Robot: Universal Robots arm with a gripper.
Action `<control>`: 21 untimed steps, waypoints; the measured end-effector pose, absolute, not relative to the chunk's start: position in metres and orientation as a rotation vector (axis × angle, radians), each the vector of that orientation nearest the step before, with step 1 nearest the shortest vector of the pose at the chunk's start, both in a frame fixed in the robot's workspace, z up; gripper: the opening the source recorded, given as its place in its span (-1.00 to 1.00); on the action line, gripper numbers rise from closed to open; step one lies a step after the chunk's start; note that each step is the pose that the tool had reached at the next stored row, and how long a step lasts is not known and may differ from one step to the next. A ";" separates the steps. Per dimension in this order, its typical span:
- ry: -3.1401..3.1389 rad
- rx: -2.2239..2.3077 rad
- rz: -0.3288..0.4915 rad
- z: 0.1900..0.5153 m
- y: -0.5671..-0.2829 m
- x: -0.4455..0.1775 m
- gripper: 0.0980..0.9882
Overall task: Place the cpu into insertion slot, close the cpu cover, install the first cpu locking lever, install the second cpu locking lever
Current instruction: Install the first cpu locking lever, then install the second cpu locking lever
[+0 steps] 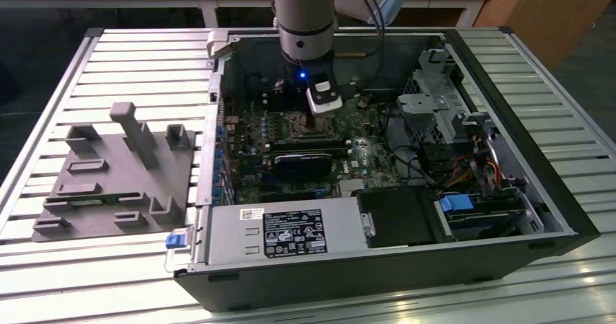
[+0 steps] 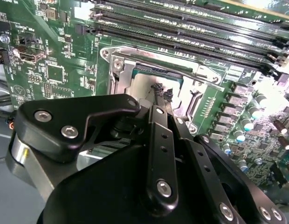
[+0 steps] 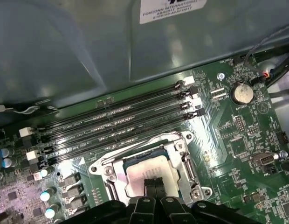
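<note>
Apparently my gripper (image 3: 155,185) has its fingers together over the cpu (image 3: 147,168), light, rigid and fragile, seated inside the cpu cover (image 3: 182,154).

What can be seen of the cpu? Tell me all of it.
The cpu is a small flat square chip with a dull silver metal top, lying level in the insertion slot on the green board. The silvery cpu cover frames it. The gripper, fingertips together, sits over its middle; contact is unclear.
</note>
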State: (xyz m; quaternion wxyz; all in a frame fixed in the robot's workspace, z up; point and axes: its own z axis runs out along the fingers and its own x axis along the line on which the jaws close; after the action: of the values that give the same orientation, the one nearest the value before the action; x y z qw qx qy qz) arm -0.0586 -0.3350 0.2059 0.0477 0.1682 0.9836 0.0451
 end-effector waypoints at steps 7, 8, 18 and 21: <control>3.001 0.502 0.132 0.224 -0.335 -0.059 -0.98; 3.001 0.502 0.131 0.227 -0.335 -0.059 -0.98; 3.001 0.501 0.127 0.233 -0.335 -0.059 -0.98; 3.001 0.501 0.128 0.233 -0.337 -0.059 -0.98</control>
State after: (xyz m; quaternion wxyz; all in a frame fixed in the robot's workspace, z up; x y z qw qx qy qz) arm -0.0586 -0.3365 0.2326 0.0483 0.1643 0.9843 0.0419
